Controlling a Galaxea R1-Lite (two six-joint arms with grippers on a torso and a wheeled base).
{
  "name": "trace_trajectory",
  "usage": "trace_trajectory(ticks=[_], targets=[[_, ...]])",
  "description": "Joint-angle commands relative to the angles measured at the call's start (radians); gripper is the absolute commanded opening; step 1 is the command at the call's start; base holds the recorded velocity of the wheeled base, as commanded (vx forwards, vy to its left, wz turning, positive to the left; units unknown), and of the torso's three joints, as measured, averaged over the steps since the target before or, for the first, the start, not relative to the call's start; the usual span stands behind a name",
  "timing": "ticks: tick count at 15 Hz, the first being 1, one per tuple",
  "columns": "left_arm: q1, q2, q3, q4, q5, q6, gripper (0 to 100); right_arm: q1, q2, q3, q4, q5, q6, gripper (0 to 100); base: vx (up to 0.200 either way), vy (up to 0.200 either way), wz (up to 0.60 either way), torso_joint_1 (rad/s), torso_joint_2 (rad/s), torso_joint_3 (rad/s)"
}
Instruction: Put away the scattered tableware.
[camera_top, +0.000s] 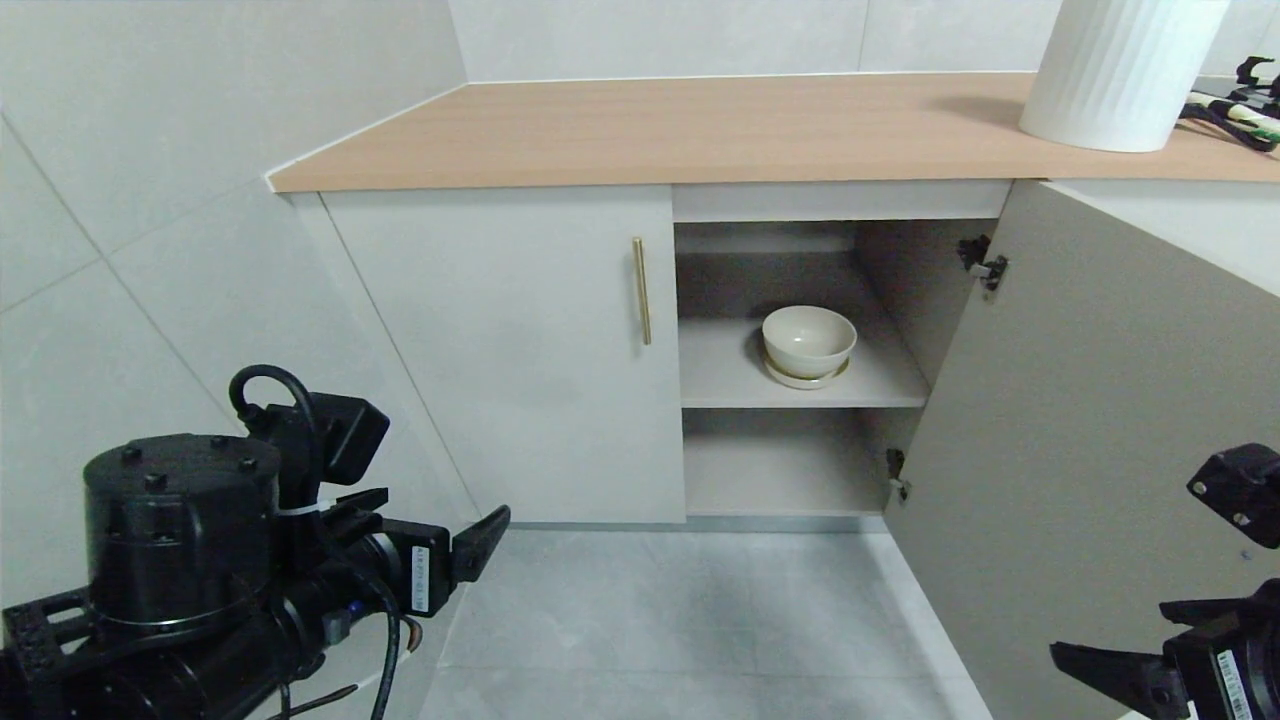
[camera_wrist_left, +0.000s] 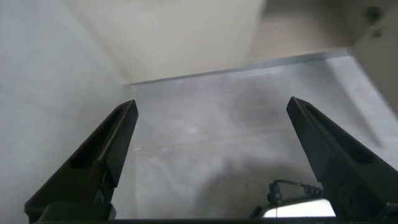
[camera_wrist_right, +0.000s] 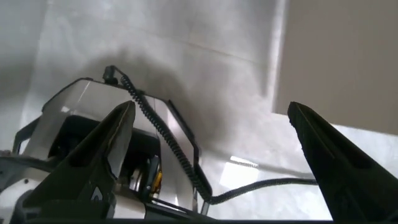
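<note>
Nearest, the left gripper (camera_wrist_left: 211, 106) hung low over the grey tiled floor (camera_top: 700, 620), its fingers spread wide with nothing between them. The right gripper (camera_wrist_right: 210, 109) was as wide and as empty, held low just beside the inner face of the open cabinet door (camera_top: 1080, 420).

Past the floor, the cabinet's right half stood open. Its lower shelf (camera_top: 770, 480) was bare. On the upper shelf (camera_top: 720, 370) a cream bowl (camera_top: 809, 338) sat upright on a small plate (camera_top: 806, 379), set near the middle of the shelf and apart from the walls. The left door (camera_top: 520, 350) was shut, its slim brass handle (camera_top: 641, 290) at the edge next to the opening. Above ran the wooden countertop (camera_top: 700, 130), with a white ribbed vessel (camera_top: 1125, 70) at its far right.

Since the bowl and plate lay inside and both tools were empty, the stowing step looked done. What remained was probably closing up, unless more tableware waited out of sight.

The right arm was the better placed to close the door. It would have to pass round the free edge to the outer face and push the door through its arc on the hinges (camera_top: 985, 265). The fingers would need to be drawn clear before the door met the frame.
</note>
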Motion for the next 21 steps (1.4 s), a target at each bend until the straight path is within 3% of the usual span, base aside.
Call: trace_trajectory(ticks=[1,10,12,17,21], targets=[[0.001,0.003,0.0,0.0,0.001,-0.001,100,0.001,0.0,0.001,0.006,0.0,-0.001,100,0.0,-0.2,0.0,0.002,0.0,0.007],[0.001,0.003,0.0,0.0,0.001,-0.002,100,0.001,-0.087,-0.004,0.253,0.006,-0.168,100,0.0,-0.2,0.0,0.002,0.0,0.002],[0.001,0.003,0.0,0.0,0.001,-0.002,100,-0.008,-0.11,-0.016,0.254,-0.002,-0.17,100,0.0,0.0,0.0,0.0,0.0,0.0],[0.001,0.003,0.0,0.0,0.001,-0.002,100,-0.169,-0.161,-0.102,0.251,-0.006,-0.171,100,0.0,0.0,0.0,0.0,0.0,0.0],[0.001,0.002,0.0,-0.003,0.001,-0.002,100,-0.384,-0.053,-0.116,0.107,-0.005,-0.168,100,0.0,0.0,0.0,0.0,0.0,0.0]])
